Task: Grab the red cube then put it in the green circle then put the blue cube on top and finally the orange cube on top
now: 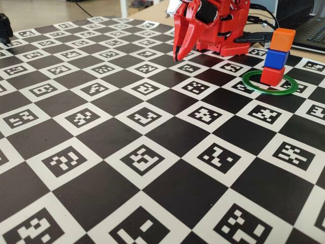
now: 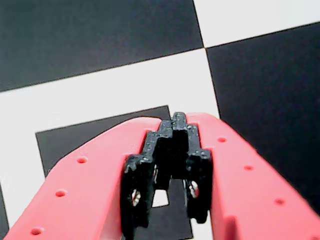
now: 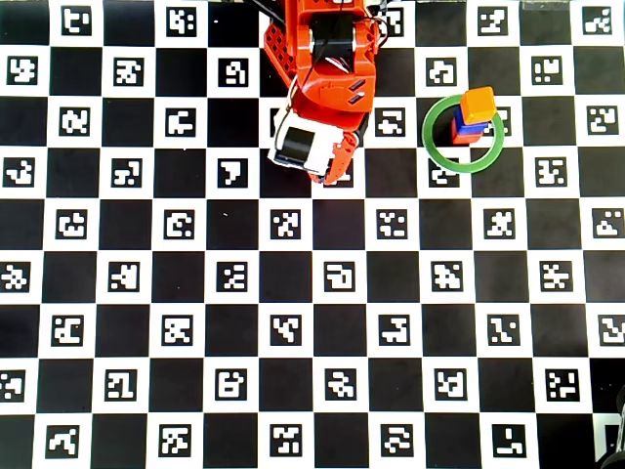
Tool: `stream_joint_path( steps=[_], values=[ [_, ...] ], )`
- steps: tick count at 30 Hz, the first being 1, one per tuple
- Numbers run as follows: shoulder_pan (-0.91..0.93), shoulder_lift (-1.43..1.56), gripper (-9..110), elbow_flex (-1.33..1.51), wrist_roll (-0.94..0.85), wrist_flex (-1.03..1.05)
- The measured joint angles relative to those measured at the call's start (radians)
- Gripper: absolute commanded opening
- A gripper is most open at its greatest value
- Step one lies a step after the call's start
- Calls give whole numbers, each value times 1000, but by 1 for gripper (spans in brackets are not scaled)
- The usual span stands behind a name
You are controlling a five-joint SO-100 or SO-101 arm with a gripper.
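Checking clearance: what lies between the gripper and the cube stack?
Nothing but bare checkerboard mat and the green ring separates the gripper from the red cube, per the fixed view.

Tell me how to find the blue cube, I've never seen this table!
Look at the checkered board and find the green circle lying on it, to the right of the red robot arm in the fixed view. A little tower stands inside it. The blue cube is the middle one, between the orange cube above and the red cube below.
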Motion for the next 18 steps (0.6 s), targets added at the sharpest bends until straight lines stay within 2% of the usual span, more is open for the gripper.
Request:
stream_joint_path(
  steps=[5,18],
  values=[
    [0,0,-5,0,-63,9],
    [0,0,-5,0,-72,11]
  ],
)
